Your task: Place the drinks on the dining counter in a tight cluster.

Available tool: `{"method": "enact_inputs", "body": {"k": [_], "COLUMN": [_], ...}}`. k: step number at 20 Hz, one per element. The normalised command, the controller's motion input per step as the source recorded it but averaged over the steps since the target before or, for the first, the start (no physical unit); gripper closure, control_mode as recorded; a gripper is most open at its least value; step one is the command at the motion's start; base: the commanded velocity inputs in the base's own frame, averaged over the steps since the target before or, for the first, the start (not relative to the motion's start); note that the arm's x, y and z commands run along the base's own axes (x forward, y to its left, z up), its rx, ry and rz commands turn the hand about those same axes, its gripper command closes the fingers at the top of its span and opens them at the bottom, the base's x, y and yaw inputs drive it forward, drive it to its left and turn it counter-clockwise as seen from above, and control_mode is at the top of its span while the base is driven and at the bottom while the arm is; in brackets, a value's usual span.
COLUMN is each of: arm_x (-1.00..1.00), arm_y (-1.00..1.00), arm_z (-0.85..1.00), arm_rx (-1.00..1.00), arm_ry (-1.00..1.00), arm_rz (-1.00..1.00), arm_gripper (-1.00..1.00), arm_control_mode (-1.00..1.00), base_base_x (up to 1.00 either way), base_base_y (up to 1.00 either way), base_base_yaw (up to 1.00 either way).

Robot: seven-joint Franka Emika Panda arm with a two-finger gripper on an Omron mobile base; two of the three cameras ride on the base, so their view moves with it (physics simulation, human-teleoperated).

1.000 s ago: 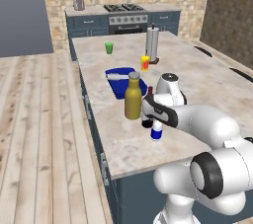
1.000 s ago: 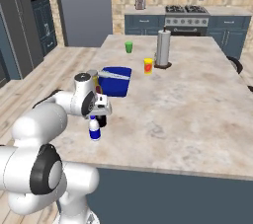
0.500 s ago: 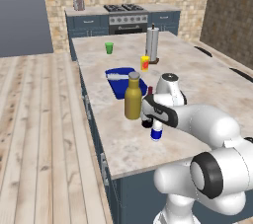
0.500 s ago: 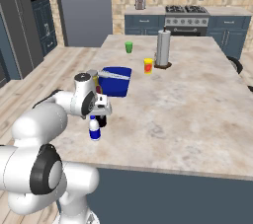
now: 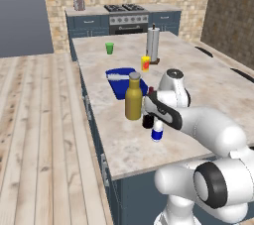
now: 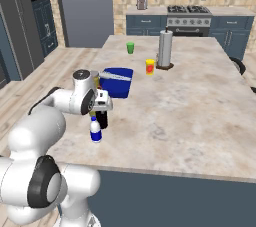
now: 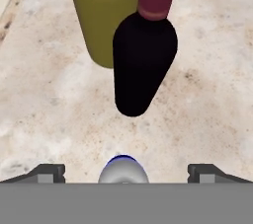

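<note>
Kitchen setting: brick back wall, stove at the far end, wood floor on one side. Dining counter [image 5: 198, 78] fills the middle, beige marble top on a dark blue base.

On its near part, by the long edge: blue tub [image 6: 116, 82], then the three drinks standing close together just in front of it. Yellow bottle [image 5: 133, 97] is the tallest, upright, grey cap. Wine bottle [image 7: 143, 57] stands right beside it; whether the two touch cannot be told. Small water bottle [image 5: 157, 131] stands nearest the robot, a short gap from the wine bottle. Paper towel roll, yellow cup and green cup sit well apart, farther up the counter.

Gripper [image 7: 126, 171]: jaws spread wide, holding nothing, one tip to each side of the water bottle's blue cap.

Handling, judged: water bottle looks light, thin-walled, easy to tip; best taken around the body below the cap. Wine bottle likely heavy, smooth, breakable; take at the body, not the neck.

Obscured: forearm covers most of the wine bottle in both base views; labels unreadable.
</note>
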Motion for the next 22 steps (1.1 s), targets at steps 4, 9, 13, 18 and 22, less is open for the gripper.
{"method": "enact_inputs", "body": {"k": [4,9,13,18,22], "arm_x": [-0.23,-0.59,-0.6,-0.63,-0.6], "arm_y": [-0.06,-0.21,-0.17,-0.07,0.0], "arm_z": [0.18,0.01,0.04,0.06,0.11], "arm_rx": [0.04,0.06,0.01,0.0,0.0], "arm_ry": [-0.09,-0.13,-0.01,0.0,0.0], "arm_rz": [0.0,-0.01,0.0,-0.01,0.0], "arm_gripper": [-1.0,-1.0,-1.0,-1.0,-1.0], "arm_control_mode": [-1.0,-1.0,-1.0,-1.0,-1.0], "base_base_x": [0.0,0.0,0.0,0.0,0.0], "base_base_y": [0.0,0.0,0.0,0.0,0.0], "base_base_yaw": [0.0,0.0,0.0,0.0,0.0]}}
